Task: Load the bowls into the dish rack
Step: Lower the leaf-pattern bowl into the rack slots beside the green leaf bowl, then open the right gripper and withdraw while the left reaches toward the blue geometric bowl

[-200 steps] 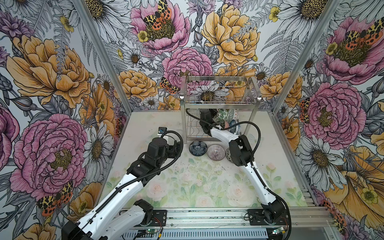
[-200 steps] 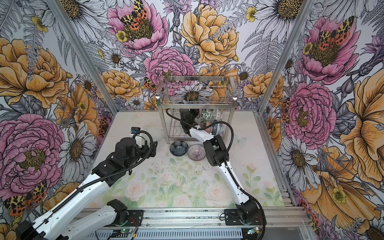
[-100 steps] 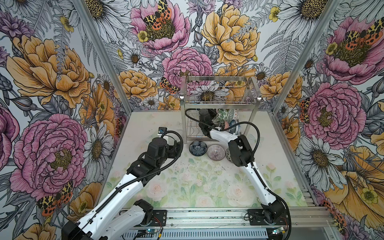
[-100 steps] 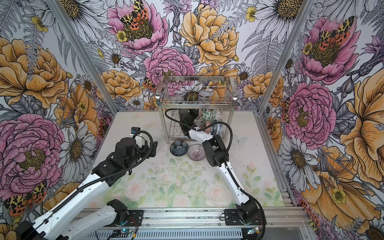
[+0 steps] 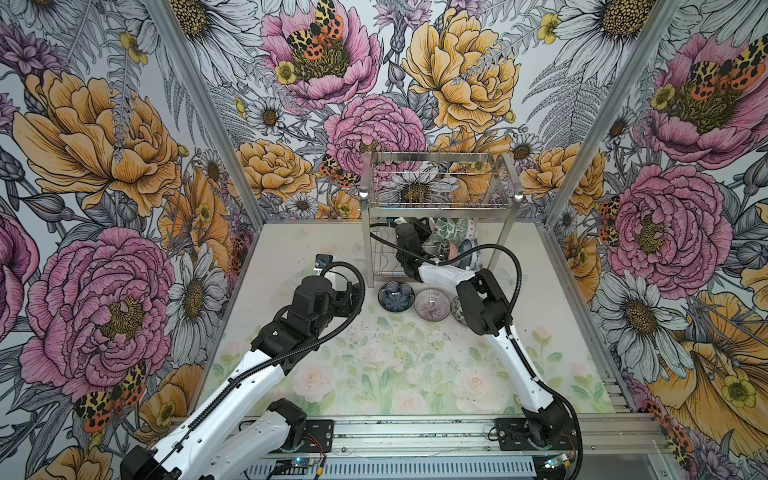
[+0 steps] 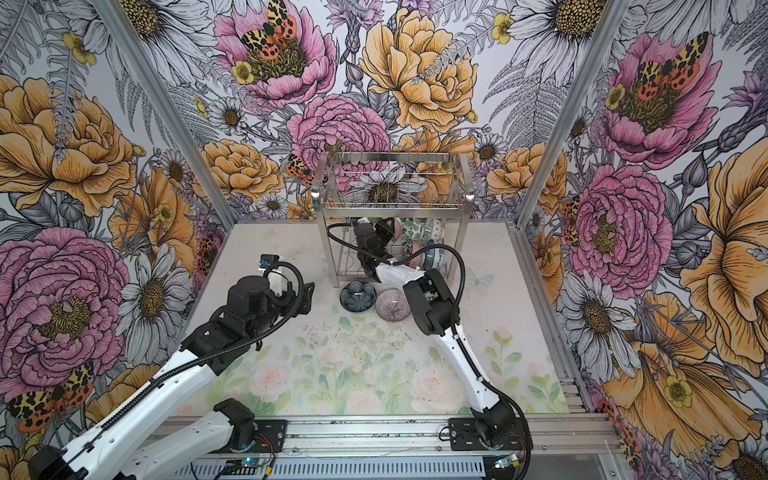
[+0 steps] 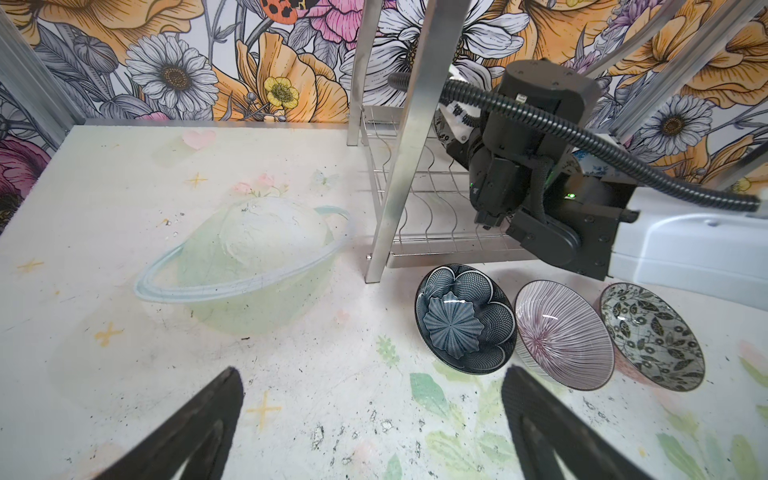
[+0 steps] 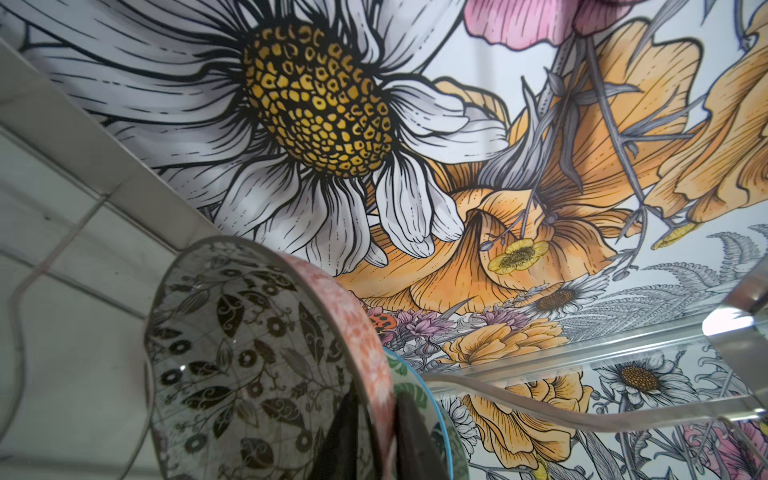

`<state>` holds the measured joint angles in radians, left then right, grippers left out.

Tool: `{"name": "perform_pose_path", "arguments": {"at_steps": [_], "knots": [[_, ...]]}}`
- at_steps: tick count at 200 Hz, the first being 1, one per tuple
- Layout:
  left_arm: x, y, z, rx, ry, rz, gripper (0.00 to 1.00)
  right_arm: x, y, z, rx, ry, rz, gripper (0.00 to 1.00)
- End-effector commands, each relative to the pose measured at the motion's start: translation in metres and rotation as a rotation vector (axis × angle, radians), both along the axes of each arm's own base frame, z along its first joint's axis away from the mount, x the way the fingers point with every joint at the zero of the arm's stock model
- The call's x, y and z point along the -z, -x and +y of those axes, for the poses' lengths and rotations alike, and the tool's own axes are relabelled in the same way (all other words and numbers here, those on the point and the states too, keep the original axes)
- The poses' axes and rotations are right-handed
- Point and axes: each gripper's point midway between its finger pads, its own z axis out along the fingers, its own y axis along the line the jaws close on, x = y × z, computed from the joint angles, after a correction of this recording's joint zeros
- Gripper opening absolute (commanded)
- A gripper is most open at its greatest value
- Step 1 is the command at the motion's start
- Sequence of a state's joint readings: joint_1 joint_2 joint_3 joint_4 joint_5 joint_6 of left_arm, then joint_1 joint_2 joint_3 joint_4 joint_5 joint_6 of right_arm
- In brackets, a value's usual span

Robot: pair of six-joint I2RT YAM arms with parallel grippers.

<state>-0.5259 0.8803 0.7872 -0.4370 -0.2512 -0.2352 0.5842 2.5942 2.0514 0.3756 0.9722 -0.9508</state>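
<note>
Our right claw sat narrow astride the rim of the leaf-patterned bowl, on edge in the dish rack's lower tier; pinching or not, we couldn't tell. The left claw, wide and empty, was nearer the blue bowl, just ahead on the counter.

Three bowls on table, one dish rack, two arms

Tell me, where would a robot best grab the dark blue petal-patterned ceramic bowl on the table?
Its thin rim, from above: the dark blue petal-patterned ceramic bowl sits mouth up, so one finger can go inside, one outside. Probably take the side away from the pink-lined ceramic bowl close beside it.
</note>
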Motion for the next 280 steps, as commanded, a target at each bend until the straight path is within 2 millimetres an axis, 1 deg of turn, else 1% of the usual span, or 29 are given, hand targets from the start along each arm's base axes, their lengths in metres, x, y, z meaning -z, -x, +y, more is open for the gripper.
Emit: {"name": "perform_pose_path", "arguments": {"at_steps": [1,21,52,91,95,105,121,130,138,153,160,170,174,192,223,228,242,255,273,276,280], "knots": [[-0.002,0.001,-0.001,0.011,0.023,-0.015,0.99,-0.024,0.001,0.009,-0.028,-0.033,-0.016,0.22],[-0.002,0.002,0.0,0.011,0.027,-0.018,0.99,-0.024,-0.002,0.012,-0.032,-0.037,-0.011,0.24],[-0.002,0.002,0.0,0.01,0.028,-0.017,0.99,-0.028,-0.001,0.014,-0.036,-0.065,0.001,0.31],[-0.002,0.002,-0.002,0.015,0.03,-0.017,0.99,-0.036,0.003,0.009,-0.027,-0.09,0.008,0.37],[-0.002,0.002,-0.001,0.014,0.029,-0.019,0.99,-0.037,0.004,0.009,-0.026,-0.09,0.008,0.39],[-0.001,0.002,-0.002,0.016,0.029,-0.015,0.99,-0.041,0.007,0.007,-0.025,-0.099,0.006,0.49],[0.001,0.002,-0.002,0.018,0.026,-0.009,0.99,-0.05,0.015,0.003,-0.025,-0.125,0.002,0.71],[0.002,0.001,-0.003,0.019,0.027,-0.004,0.99,-0.056,0.021,0.0,-0.026,-0.148,-0.003,0.81],[0.004,0.001,-0.003,0.019,0.025,0.001,0.99,-0.06,0.027,-0.002,-0.031,-0.168,-0.001,0.86],[0.007,0.0,-0.004,0.019,0.021,0.011,0.99,-0.07,0.039,-0.005,-0.045,-0.205,0.002,0.92],[0.009,-0.001,-0.004,0.018,0.022,0.017,0.99,-0.069,0.046,-0.007,-0.052,-0.218,0.011,0.94],[0.01,-0.002,-0.005,0.015,0.021,0.022,0.98,-0.074,0.055,-0.01,-0.061,-0.241,0.013,0.98],[0.011,-0.001,-0.009,0.039,0.034,0.032,0.99,-0.074,0.059,-0.011,-0.066,-0.246,0.019,0.99],[0.016,-0.002,-0.012,0.046,0.035,0.049,0.99,-0.074,0.077,-0.013,-0.089,-0.278,0.036,1.0],[0.026,-0.006,-0.017,0.052,0.039,0.085,0.99,-0.062,0.113,-0.017,-0.129,-0.334,0.08,1.0],[0.028,-0.006,-0.018,0.051,0.038,0.091,0.99,-0.059,0.119,-0.016,-0.138,-0.343,0.091,1.0],[0.035,-0.007,-0.019,0.051,0.041,0.111,0.99,-0.057,0.136,-0.014,-0.171,-0.38,0.11,1.0],[0.04,-0.008,-0.022,0.053,0.046,0.126,0.99,-0.05,0.152,-0.011,-0.199,-0.402,0.141,1.0],[0.046,-0.01,-0.024,0.054,0.058,0.138,0.99,-0.048,0.172,-0.011,-0.223,-0.442,0.155,1.0],[0.047,-0.011,-0.025,0.053,0.06,0.139,0.99,-0.051,0.175,-0.011,-0.227,-0.455,0.153,1.0],[0.048,-0.011,-0.026,0.055,0.064,0.141,0.99,-0.05,0.18,-0.012,-0.23,-0.47,0.159,1.0]]}}
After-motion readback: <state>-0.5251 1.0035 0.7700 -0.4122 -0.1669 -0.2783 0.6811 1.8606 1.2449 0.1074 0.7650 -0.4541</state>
